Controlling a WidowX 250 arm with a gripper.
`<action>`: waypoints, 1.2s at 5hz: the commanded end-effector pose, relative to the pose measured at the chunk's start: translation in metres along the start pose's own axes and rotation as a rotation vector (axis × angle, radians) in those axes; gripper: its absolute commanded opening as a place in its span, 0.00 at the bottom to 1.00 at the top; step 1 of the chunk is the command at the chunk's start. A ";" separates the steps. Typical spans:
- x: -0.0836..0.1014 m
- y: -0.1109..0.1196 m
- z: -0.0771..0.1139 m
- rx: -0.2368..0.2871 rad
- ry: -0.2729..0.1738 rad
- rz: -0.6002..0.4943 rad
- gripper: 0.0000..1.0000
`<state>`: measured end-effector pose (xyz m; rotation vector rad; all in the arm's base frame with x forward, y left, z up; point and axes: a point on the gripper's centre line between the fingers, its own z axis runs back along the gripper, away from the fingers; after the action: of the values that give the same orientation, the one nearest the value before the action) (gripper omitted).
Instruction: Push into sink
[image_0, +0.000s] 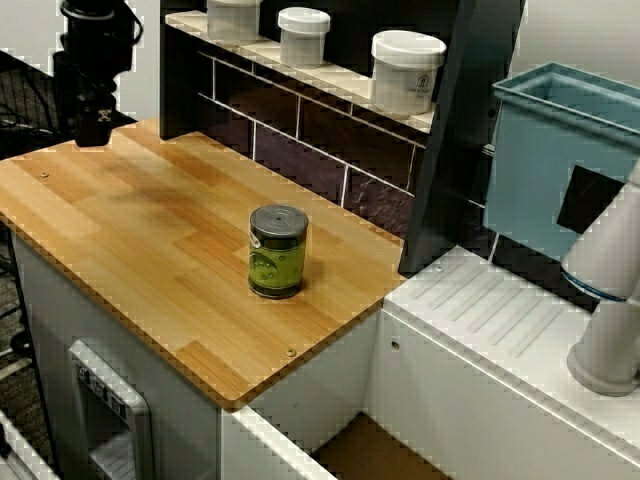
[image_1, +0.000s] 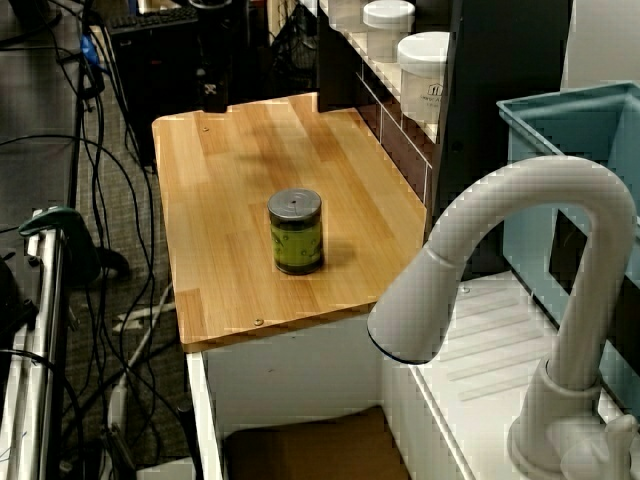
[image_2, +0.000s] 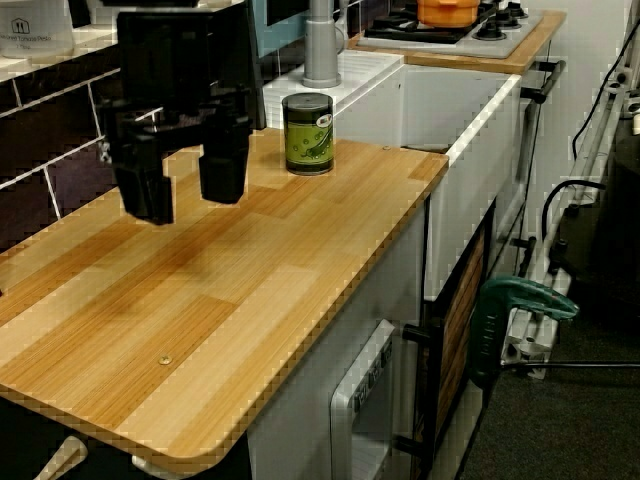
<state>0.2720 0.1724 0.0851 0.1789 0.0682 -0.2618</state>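
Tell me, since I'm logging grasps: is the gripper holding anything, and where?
Nothing. The gripper hangs open above the counter, apart from the green can.

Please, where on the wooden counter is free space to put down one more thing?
The wooden counter is bare between the gripper and the green can, and along its front edge. The shelf with white jars is crowded.

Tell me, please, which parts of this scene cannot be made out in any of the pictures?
- Sink: no view shows its whole floor.
- Green can: label print too small to read.
- Pincer: in the view along the counter it hangs open above the wood; the other views cut it off at the top edge.
- Shelf jars: lettering too small.
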 end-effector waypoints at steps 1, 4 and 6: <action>0.015 0.016 0.017 0.045 -0.127 -0.124 1.00; 0.063 0.004 0.015 0.051 -0.288 -0.201 1.00; 0.084 -0.028 0.014 -0.032 -0.238 -0.108 1.00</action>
<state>0.3425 0.1216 0.0688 0.0889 -0.1145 -0.3899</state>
